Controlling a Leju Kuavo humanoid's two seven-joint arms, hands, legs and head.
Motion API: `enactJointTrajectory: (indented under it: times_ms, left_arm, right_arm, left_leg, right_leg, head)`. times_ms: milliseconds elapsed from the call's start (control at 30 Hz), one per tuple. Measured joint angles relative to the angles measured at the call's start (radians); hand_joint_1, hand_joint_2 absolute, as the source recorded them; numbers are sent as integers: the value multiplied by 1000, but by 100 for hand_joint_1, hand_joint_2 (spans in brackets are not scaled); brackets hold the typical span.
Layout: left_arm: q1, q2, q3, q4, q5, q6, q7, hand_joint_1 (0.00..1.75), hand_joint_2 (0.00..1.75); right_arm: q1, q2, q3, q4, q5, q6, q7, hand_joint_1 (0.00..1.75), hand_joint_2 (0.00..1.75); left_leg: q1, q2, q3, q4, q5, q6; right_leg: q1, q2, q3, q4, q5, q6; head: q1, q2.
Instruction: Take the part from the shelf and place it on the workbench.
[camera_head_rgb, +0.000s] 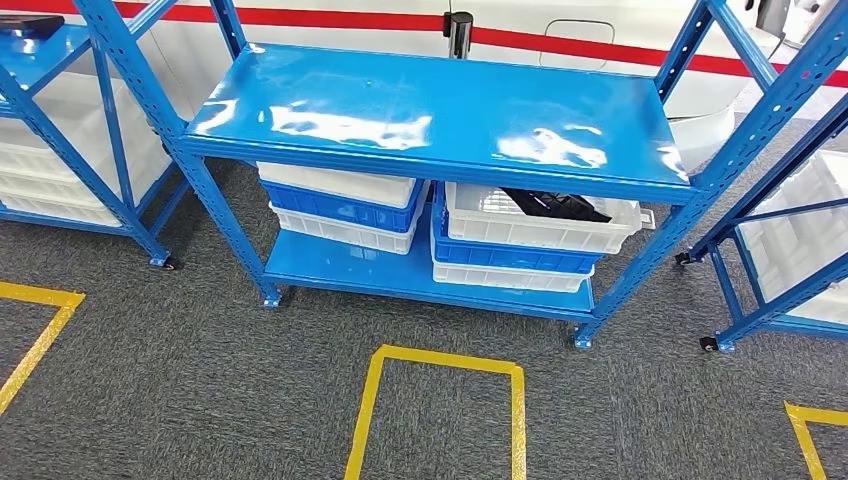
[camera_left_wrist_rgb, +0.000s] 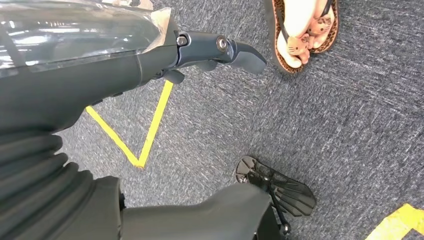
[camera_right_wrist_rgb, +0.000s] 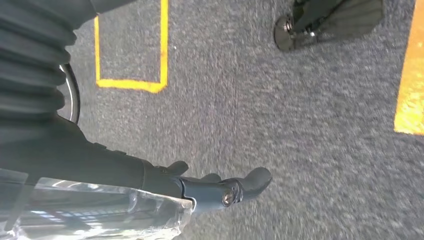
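The part (camera_head_rgb: 556, 205), a dark object, is seen lying in the top white bin (camera_head_rgb: 540, 222) on the lower level of the blue shelf (camera_head_rgb: 430, 115), under the shelf's top board. It lies ahead of and well apart from both hands, a little toward the right hand's side, so the right hand is judged the nearer. Its long axis appears to run across the bin, slanting slightly, though much of it is hidden by the top board. The left hand (camera_left_wrist_rgb: 150, 60) is hung at the robot's side over the carpet (camera_left_wrist_rgb: 350, 125), with its fingers loosely extended, apart, and nothing held or touched. The right hand (camera_right_wrist_rgb: 165, 180) is likewise hung low over the carpet, fingers slightly curled yet apart, empty. A person's sandalled foot (camera_left_wrist_rgb: 302, 32) is seen just beyond the left hand. No reach is yet begun.
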Motion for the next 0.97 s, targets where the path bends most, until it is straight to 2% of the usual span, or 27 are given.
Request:
enactJointTrajectory:
  times_ms: [500, 633, 967]
  left_arm:
    - [77, 56, -428, -63, 280, -96, 50, 0, 175]
    - [98, 70, -547, -82, 356, -122, 63, 0, 0]
    - [149, 104, -819, -126, 535, -184, 96, 0, 0]
  right_arm:
    - [60, -35, 15, -74, -69, 179, 16, 0, 175]
    - [76, -47, 32, -96, -88, 227, 22, 0, 0]
    - [116, -73, 72, -149, -133, 341, 34, 0, 0]
  left_leg:
    - [0, 0, 0, 0, 0, 0]
    - [0, 0, 0, 0, 0, 0]
    - [0, 0, 0, 0, 0, 0]
  right_leg:
    - [0, 0, 0, 0, 0, 0]
    - [0, 0, 0, 0, 0, 0]
    - [0, 0, 0, 0, 0, 0]
  head:
    - [0, 0]
    - [0, 0]
    - [0, 0]
